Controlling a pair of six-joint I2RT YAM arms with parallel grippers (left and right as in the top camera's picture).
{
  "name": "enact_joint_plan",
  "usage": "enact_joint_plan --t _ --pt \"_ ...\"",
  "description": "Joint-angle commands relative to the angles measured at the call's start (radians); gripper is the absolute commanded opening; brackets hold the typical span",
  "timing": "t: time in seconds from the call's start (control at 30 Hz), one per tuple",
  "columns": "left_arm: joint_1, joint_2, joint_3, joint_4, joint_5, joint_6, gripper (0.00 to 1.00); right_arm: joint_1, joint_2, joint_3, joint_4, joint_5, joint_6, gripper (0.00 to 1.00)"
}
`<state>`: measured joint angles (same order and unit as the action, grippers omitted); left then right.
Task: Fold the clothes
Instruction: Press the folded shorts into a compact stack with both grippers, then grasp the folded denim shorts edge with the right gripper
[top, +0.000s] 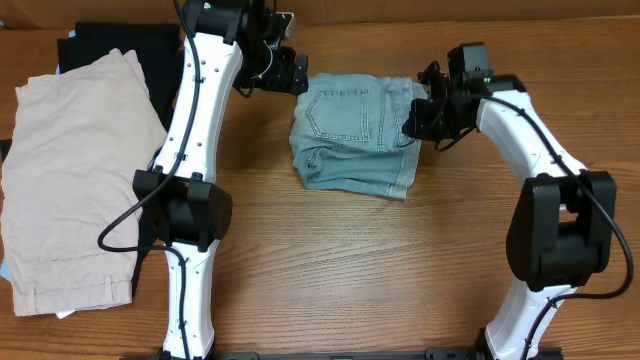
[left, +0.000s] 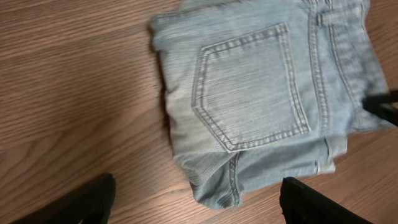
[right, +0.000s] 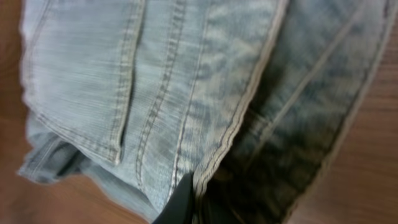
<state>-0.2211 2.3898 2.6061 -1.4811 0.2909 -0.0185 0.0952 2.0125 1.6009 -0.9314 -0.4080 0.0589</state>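
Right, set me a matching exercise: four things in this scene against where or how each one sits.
Things:
1. denim shorts
2. beige shorts
3. black garment
4. left gripper

Places or states:
a. far-left corner, partly under another garment
b. folded, in the centre
c. spread flat at the left
d. open, by the denim's corner

Pairs: 1-b, 2-c, 3-a, 4-d.

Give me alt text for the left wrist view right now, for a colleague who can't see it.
Folded light-blue denim shorts lie on the wooden table, a stitched back pocket facing up. The left gripper hangs open near their lower edge, its dark fingertips wide apart at the frame's bottom.
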Motion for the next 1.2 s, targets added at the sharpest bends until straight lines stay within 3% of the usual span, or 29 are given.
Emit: enact_joint_plan --t 0.0,0.07,0.27,0.7,0.73,0.83,0.9,1.03,1.17 --pt "-0.001 -0.03 0.022 0.0 -0.014 0.023 0.86 0.002 -0.099 0.129 -0.109 -0.012 0.08 0.04" --pt "-0.001 -0.03 0.022 0.0 -0.014 0.023 0.86 0.002 -0.103 0.171 -0.223 -0.019 0.156 0.04" --pt "0.005 -0.03 0.022 -0.004 -0.014 0.023 0.87 0.023 -0.08 0.097 -0.36 -0.102 0.163 0.04" --pt "0.005 -0.03 0.022 -0.004 -0.014 0.023 0.93 0.26 -0.079 -0.3 -0.195 -0.18 0.226 0.04" --pt "0.005 -0.03 0.022 -0.003 -0.014 0.023 0.94 0.273 -0.079 -0.304 -0.19 -0.169 0.225 0.09" --pt "0.005 -0.03 0.022 -0.003 -0.013 0.023 0.95 0.283 -0.079 -0.303 -0.18 -0.152 0.226 0.55" --pt "0.005 -0.03 0.022 -0.004 -0.013 0.023 0.95 0.279 -0.079 -0.302 -0.177 -0.152 0.227 0.76" --pt "0.005 -0.03 0.022 -0.003 -0.014 0.023 0.96 0.262 -0.079 -0.298 -0.18 -0.142 0.227 0.96" --pt "0.005 -0.03 0.022 -0.004 -0.014 0.023 0.97 0.257 -0.079 -0.302 -0.167 -0.01 0.263 1.0"
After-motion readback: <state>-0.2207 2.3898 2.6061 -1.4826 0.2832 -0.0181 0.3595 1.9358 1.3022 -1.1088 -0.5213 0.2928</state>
